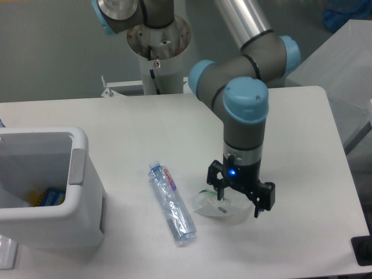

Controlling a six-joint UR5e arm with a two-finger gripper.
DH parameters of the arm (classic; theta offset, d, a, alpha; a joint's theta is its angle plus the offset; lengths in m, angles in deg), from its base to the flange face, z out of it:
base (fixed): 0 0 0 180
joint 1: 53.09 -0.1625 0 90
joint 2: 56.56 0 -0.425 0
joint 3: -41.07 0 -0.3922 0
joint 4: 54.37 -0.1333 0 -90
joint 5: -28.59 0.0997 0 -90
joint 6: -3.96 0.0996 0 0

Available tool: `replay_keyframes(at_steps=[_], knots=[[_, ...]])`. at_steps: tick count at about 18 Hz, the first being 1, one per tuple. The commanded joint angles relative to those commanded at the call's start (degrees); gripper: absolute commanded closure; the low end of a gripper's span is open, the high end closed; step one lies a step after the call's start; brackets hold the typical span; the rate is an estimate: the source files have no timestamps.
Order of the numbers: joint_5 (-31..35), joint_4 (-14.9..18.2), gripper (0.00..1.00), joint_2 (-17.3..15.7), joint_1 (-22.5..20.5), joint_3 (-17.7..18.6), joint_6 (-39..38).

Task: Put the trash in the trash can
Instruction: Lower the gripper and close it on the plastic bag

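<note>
Wrapper (216,207) lies crumpled on the white tabletop (290,139), right under the hand (239,203) and slightly to its left; the hand's dark fingers (258,204) straddle the wrapper's right part, one at the wrapper's upper left edge, the other just past its right edge. The fingers stand spread apart, and whether they touch the plastic cannot be told; nothing looks lifted or clamped. A blue light glows on the wrist above them.

Bottle (171,202) lies flat to the left of the wrapper, near it but apart, running from far-left to near-right, with its red-lettered label towards the far end. It is well clear of the hand.

Bin (70,203) stands at the left edge of the tabletop, well apart from both pieces of trash, its grey inside showing some yellow and blue items at the bottom.

Counted: one wrapper, one bottle, one bin, one arm with one hand.
</note>
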Motion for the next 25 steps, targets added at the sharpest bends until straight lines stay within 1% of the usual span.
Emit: replay_keyframes(at_steps=[2,6,8,10,13,14,15,18,21,22,25], knots=[[0.0,0.1,0.00,0.8,-0.1,0.0,3.5],[0.0,-0.7,0.00,2.5,0.2,0.2,3.6],[0.2,-1.9,0.00,3.3,0.4,1.6,3.7],[0.3,-4.0,0.00,3.5,0.5,3.0,3.7],[0.4,-4.5,0.00,3.7,1.1,4.7,3.0],[0.4,-4.5,0.05,3.7,1.1,4.8,2.9],[0.4,-4.8,0.14,3.7,1.1,4.8,2.9],[0.4,-5.1,0.55,3.7,1.1,4.6,-0.9],[0.3,-5.1,0.92,3.9,1.2,3.6,-5.6],[0.2,-5.1,0.99,4.0,1.3,3.3,-5.8],[0.1,-5.1,1.00,4.0,1.3,3.3,-5.9]])
